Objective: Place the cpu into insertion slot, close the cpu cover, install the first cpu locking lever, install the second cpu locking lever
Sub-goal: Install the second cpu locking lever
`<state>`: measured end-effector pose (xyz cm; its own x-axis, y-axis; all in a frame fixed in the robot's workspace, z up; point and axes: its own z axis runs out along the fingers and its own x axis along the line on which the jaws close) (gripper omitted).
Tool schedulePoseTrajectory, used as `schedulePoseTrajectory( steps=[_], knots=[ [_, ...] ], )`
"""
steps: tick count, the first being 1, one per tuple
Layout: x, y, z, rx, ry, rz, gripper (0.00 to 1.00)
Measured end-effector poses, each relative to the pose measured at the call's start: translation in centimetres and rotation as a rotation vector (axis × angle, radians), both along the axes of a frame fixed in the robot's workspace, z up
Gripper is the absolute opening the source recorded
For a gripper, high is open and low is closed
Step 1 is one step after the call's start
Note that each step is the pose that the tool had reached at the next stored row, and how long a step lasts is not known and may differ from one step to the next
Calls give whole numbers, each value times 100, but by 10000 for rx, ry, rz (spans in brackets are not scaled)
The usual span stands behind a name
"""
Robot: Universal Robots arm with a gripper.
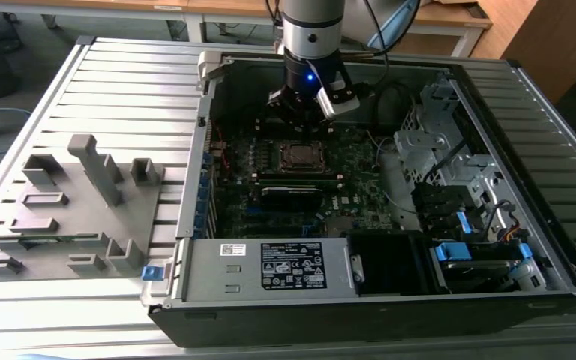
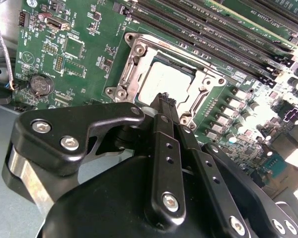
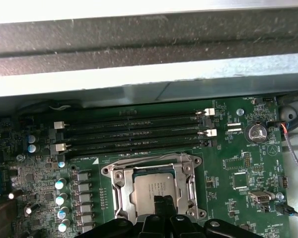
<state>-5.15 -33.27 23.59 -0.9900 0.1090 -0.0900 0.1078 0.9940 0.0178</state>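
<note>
Here the pincer (image 2: 165,99), its fingers together and empty, hovers just above the cpu (image 3: 154,186), seated under the lowered cpu cover (image 3: 120,184) at centre frame.

Arm (image 1: 311,26): grey cylindrical wrist section w/ black band, small blue light lit on black block below; pale grey box mounted on exterior view's right side. Gripper (image 2: 165,99) all black, matte: slim finger links w/ rows of small holes, silver screw heads at pivots, curved knuckle plates.
</note>
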Motion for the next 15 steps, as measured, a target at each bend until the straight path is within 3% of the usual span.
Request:
schedulePoseTrajectory(
  steps=[15],
  knots=[
    [0,0,12,-3,0,0,10]
  ],
)
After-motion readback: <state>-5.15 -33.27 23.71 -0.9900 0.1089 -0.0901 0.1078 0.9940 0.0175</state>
